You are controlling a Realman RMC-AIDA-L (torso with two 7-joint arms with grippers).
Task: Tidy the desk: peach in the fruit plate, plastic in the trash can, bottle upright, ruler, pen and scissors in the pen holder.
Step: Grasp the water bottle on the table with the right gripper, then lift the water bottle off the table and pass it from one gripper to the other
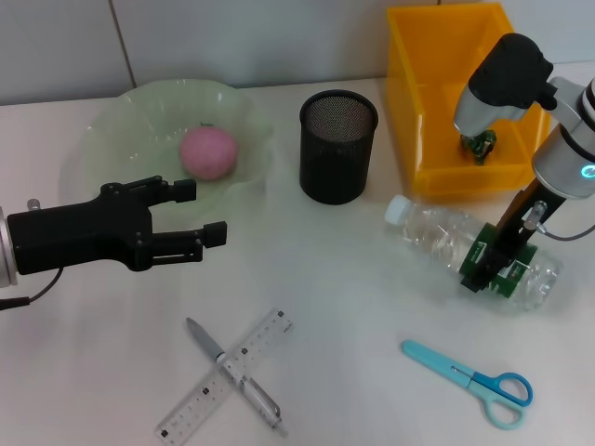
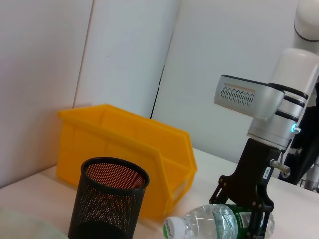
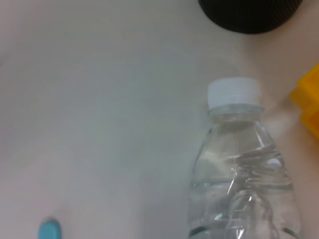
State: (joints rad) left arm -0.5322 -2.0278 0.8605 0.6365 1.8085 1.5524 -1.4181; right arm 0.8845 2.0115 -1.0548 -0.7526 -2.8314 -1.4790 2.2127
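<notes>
Bottle grasp: right gripper point(image 1: 491, 269) is down over the lying clear plastic water bottle point(image 1: 465, 249), fingers straddling its green label band; whether they have clamped yet can't be told.
Yellow plastic bin point(image 1: 437, 111) stands just behind the bottle, black mesh pen holder point(image 1: 337, 146) near its white cap point(image 1: 398, 210). Bottle looks water-filled: moderately heavy, thin walls that flex, smooth and likely slippery, so mid-body at the label is probably the best hold for tipping upright. Left gripper point(image 1: 206, 212) hovers open and empty just in front of the pale green fruit plate point(image 1: 112, 125).
</notes>
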